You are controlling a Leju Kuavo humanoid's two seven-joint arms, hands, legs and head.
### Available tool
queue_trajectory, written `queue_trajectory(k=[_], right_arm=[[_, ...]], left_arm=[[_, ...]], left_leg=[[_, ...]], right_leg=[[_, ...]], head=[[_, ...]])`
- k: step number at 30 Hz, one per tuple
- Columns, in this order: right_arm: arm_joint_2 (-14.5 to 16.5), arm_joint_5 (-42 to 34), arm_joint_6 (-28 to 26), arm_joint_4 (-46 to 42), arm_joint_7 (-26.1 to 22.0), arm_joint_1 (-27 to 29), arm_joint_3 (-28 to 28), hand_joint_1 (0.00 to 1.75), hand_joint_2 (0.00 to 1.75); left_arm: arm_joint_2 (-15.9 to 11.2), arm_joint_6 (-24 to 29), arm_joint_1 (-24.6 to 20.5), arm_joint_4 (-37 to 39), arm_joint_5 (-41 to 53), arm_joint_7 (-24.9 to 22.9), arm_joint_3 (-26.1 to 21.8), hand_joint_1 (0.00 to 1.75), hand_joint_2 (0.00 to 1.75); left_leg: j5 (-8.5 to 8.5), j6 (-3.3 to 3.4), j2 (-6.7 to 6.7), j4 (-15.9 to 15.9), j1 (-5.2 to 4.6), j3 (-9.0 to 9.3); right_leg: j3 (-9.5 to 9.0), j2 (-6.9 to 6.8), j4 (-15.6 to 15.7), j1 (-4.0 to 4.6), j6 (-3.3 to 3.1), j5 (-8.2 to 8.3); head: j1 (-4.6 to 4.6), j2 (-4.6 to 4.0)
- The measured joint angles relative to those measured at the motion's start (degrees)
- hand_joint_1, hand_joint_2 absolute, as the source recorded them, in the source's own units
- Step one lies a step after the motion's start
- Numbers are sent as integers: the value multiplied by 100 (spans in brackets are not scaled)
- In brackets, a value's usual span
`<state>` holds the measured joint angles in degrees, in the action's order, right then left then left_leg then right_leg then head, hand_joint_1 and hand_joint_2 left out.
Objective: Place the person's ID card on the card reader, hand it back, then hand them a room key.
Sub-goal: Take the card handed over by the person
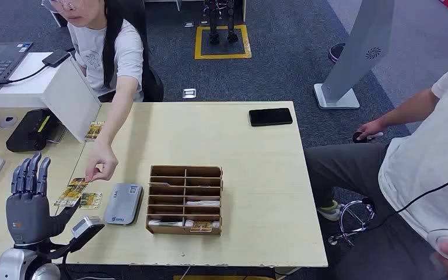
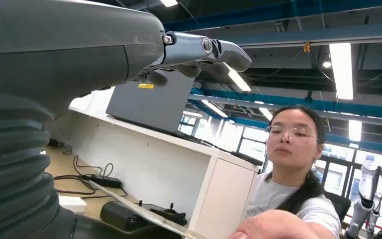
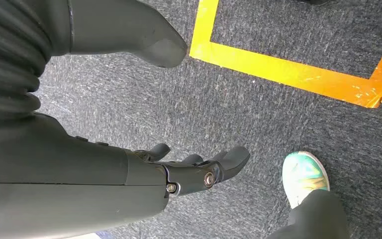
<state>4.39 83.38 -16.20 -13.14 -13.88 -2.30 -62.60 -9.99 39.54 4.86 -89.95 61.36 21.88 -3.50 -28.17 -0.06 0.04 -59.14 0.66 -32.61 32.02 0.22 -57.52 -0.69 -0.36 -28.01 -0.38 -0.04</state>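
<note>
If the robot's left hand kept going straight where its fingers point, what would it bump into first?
Probably the tall white panel on the table ahead of the left robot hand, whose fingers point up and away from the robot; depth is hard to judge.

Dark grey hand (image 1: 28, 201) — silver wrist, ribbed cover.

Two people (image 1: 102, 52) (seated), one phone (image 1: 270, 116), one organizer (image 1: 185, 200).

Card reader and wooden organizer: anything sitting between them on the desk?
No. In the head view the strip of desk between the card reader and the wooden organizer is bare.
</note>
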Motion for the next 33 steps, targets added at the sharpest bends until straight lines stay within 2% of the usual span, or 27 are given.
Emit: queue_trajectory(k=[16,30,33], right_arm=[[0,20,0,0,0,-4,-11,0,175],[0,26,0,0,0,-11,-22,0,175],[0,34,2,0,-2,-13,-22,0,175]], left_arm=[[-175,0,0,91,-222,-152,62,175,175],[-243,0,2,91,-288,-151,107,175,175],[-246,-21,3,91,-548,-67,121,175,175]], left_leg=[[0,0,1,0,0,0],[0,0,0,0,0,0],[0,0,0,0,0,0]], right_leg=[[1,1,0,0,0,0],[0,0,0,0,0,0],[0,0,0,0,0,0]], head=[[-2,0],[-2,0],[-1,0]])
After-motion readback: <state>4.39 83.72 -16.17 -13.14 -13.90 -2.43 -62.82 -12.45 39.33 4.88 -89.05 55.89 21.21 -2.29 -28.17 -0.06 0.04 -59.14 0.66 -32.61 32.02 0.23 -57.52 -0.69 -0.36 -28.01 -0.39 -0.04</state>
